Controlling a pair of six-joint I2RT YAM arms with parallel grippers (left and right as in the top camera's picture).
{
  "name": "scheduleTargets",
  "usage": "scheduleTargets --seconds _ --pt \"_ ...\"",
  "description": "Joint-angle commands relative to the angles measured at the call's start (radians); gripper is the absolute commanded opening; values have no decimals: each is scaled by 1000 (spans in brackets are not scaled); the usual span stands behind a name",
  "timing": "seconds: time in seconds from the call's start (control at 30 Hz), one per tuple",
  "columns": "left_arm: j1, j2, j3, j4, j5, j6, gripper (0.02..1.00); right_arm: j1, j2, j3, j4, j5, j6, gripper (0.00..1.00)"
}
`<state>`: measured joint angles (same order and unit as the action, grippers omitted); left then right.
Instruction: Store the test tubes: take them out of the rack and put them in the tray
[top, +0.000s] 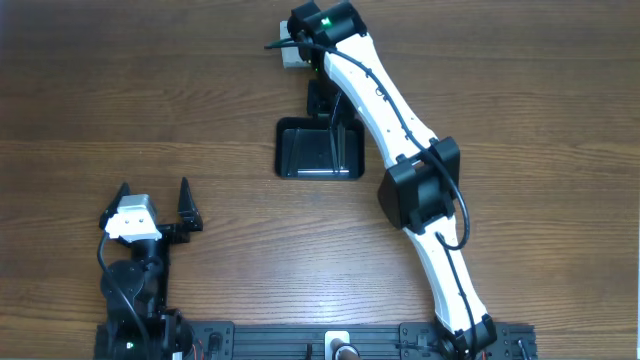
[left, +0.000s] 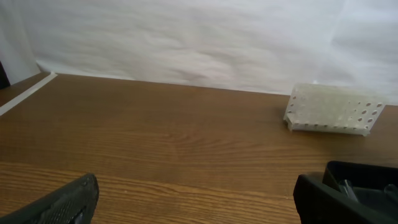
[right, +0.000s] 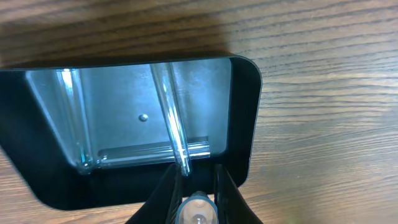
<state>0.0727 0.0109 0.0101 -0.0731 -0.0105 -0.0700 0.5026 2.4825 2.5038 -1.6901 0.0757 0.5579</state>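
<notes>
Right arm (top: 385, 115): reached across to the far centre. Its right gripper (right: 193, 180) hung over the tray (right: 245, 112), fingers pinching one test tube (right: 171, 118).
Wooden table (top: 520, 100).
Left gripper (top: 153, 190): near left, raised over the table, fingers spread.
Tray: black, at centre; two more tubes (right: 68, 112) lay along its walls.
Rack (left: 333, 109): white, just beyond the tray's far side.
</notes>
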Motion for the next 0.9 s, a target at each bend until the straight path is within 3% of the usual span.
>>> scheduleTargets --seconds 0.03,0.9 --pt "3 -8 -4 -2 6 18 996 -11 24 11 -5 -20 14 106" --pt "3 -8 -4 -2 6 18 1000 -40 24 -135 94 -34 14 91"
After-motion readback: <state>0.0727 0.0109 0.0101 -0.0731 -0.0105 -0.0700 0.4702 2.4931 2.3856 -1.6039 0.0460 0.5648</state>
